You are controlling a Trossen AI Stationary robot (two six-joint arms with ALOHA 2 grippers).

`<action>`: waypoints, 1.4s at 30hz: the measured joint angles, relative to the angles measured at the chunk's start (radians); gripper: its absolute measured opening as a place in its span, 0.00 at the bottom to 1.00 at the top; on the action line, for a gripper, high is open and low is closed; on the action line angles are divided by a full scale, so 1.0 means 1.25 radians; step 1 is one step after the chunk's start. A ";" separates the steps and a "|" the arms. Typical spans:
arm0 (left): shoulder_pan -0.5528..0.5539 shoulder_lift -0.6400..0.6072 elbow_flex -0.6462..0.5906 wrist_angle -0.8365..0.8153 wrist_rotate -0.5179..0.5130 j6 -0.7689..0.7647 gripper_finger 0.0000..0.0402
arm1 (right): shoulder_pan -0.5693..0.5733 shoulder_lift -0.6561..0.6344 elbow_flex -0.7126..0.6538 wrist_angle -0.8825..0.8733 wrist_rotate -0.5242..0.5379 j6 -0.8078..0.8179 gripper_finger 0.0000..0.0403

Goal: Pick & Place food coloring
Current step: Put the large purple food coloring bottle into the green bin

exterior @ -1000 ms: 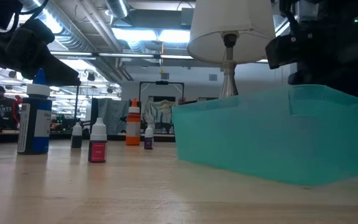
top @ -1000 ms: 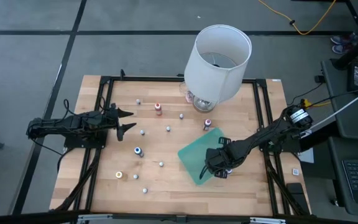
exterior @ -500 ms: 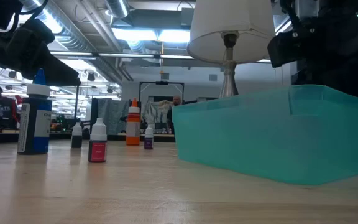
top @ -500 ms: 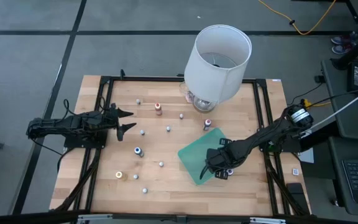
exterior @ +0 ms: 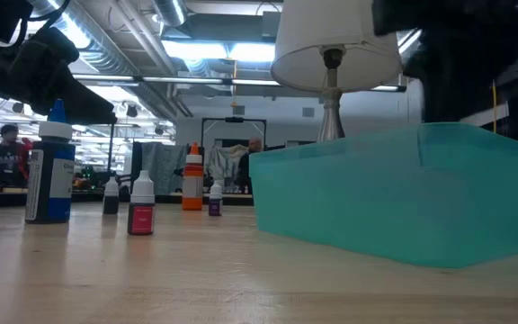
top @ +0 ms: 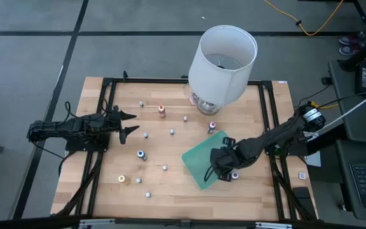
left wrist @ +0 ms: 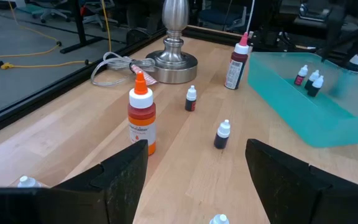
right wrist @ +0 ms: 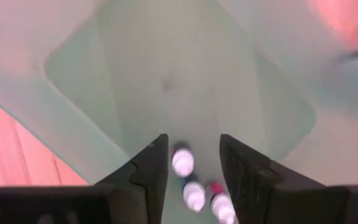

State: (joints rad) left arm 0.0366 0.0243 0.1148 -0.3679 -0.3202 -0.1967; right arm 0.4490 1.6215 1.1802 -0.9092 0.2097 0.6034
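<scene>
Your right gripper hangs over the green tray, toward its right side near the right edge of the wooden surface. In the right wrist view its jaws stand parted with nothing between them, and three small bottles stand bunched together on the tray floor just beyond the fingertips. The left wrist view shows those bottles inside the tray's far wall, upright and close to one another.

Your left gripper waits at the left side of the surface, jaws spread wide and empty, pointing toward the middle.

The rest of the food coloring is scattered loose across the open wood — an orange-topped bottle near the back edge, a pink-topped one just beside the tray's back corner, a blue-topped one in the middle left, a yellow-topped one near the front left, and several white-capped ones between them. They stand well apart from each other, so there is clear wood between most of them.

The lamp stands at the back edge, its shade overhanging the surface behind the tray. The black frame rail runs along the right edge, just beside your right arm.
</scene>
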 joint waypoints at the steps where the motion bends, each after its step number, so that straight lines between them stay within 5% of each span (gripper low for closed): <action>1: 0.000 0.000 0.000 0.000 0.000 0.000 0.66 | -0.002 0.000 0.011 0.000 0.005 -0.007 0.36; 19: 0.000 0.000 0.000 0.000 0.000 0.000 0.66 | 0.000 0.001 0.038 0.230 -0.014 -0.197 0.38; 31: 0.000 0.000 0.000 0.000 0.000 0.000 0.66 | 0.104 -0.075 0.038 0.138 -0.014 -0.123 0.64; 42: 0.000 0.000 0.000 0.000 0.000 0.000 0.66 | 0.225 -0.111 0.038 -0.034 -0.022 -0.061 0.62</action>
State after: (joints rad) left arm 0.0365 0.0246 0.1146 -0.3676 -0.3202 -0.1967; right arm 0.7301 1.4831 1.2274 -0.9513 0.1821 0.5273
